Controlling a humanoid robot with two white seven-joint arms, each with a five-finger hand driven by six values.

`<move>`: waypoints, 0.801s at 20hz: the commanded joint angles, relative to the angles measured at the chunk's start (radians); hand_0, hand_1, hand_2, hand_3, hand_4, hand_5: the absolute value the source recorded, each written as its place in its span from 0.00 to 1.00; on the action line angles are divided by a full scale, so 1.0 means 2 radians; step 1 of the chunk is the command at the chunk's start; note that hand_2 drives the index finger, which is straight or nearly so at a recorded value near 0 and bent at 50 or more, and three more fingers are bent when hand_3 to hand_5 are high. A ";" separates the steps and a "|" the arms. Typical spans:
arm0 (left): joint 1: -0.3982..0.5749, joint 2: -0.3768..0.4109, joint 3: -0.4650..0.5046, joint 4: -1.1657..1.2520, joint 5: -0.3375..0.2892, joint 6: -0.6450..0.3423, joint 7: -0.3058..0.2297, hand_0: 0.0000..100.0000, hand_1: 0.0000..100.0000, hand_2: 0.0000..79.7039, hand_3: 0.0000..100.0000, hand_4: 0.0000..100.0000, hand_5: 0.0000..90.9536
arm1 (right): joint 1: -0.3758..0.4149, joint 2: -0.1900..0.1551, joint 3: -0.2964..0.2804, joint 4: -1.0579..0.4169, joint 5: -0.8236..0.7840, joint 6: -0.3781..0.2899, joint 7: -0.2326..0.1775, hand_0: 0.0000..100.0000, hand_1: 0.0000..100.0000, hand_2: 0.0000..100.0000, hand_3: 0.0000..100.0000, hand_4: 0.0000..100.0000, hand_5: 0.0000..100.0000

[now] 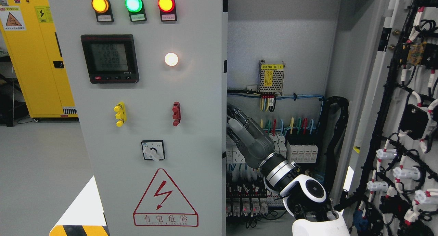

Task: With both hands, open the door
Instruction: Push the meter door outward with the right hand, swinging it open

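Door [150, 126] edge against right robot hand [244, 135]

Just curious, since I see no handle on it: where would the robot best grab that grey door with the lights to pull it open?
Probably its free right edge, reached from the open cabinet side. The grey door has a flat front with only lights, a meter and switches, so that edge is the one thing to hook fingers behind. The right robot hand is already there.
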 commanded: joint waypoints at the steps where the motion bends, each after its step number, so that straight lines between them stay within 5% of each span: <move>1: 0.000 0.002 0.000 0.001 0.000 0.000 0.001 0.12 0.56 0.00 0.00 0.00 0.00 | -0.018 -0.001 -0.010 0.029 -0.018 0.002 0.008 0.00 0.50 0.04 0.00 0.00 0.00; 6: 0.000 0.001 0.000 0.000 0.000 0.000 0.001 0.12 0.56 0.00 0.00 0.00 0.00 | -0.019 -0.002 -0.009 0.029 -0.017 0.018 0.009 0.00 0.50 0.04 0.00 0.00 0.00; 16: 0.000 0.002 0.001 0.001 0.000 0.000 0.001 0.12 0.56 0.00 0.00 0.00 0.00 | -0.020 -0.002 -0.010 0.028 -0.018 0.020 0.049 0.00 0.50 0.04 0.00 0.00 0.00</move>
